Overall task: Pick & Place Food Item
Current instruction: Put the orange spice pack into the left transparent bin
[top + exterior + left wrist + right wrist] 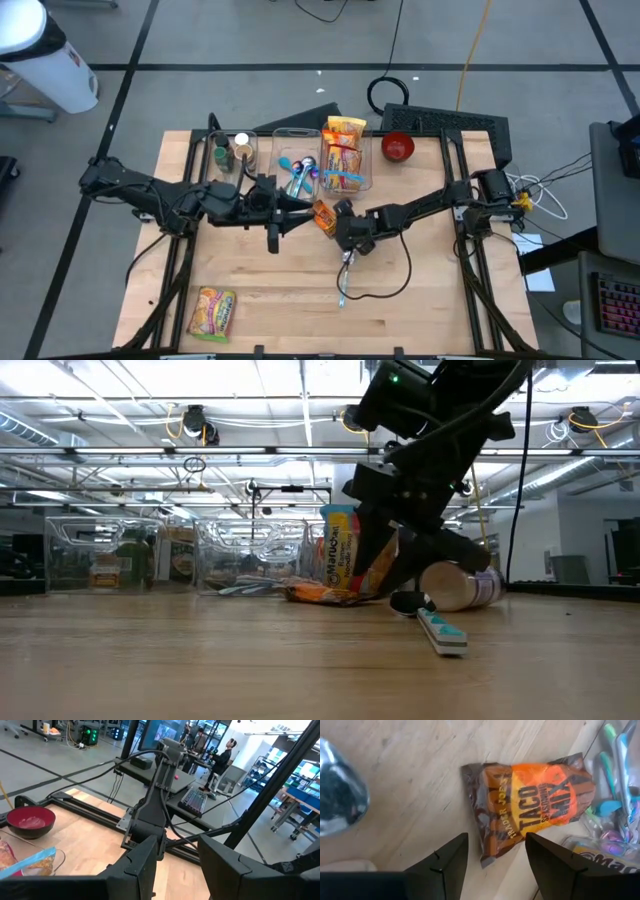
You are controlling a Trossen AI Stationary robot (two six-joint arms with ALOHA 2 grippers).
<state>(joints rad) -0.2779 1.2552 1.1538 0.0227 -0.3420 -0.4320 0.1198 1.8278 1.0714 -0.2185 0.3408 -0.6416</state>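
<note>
Nearest on the bench point(400, 300) lie a noodle packet point(213, 311) at the front left corner and a spoon point(345, 283) just ahead of the right arm. Mid-bench, the right end effector point(340, 222) hangs directly over the taco seasoning packet point(530, 817), fingers point(445, 860) parted with nothing between them (the packet lies flat beside the clear bins point(300, 160)). The step in hand looks like the approach to grasp; next it probably needs to descend, straddle the packet's edge and pinch. The left end effector point(285, 205) waits alongside, partly spread and empty. Farthest sits a red bowl point(398, 147).
</note>
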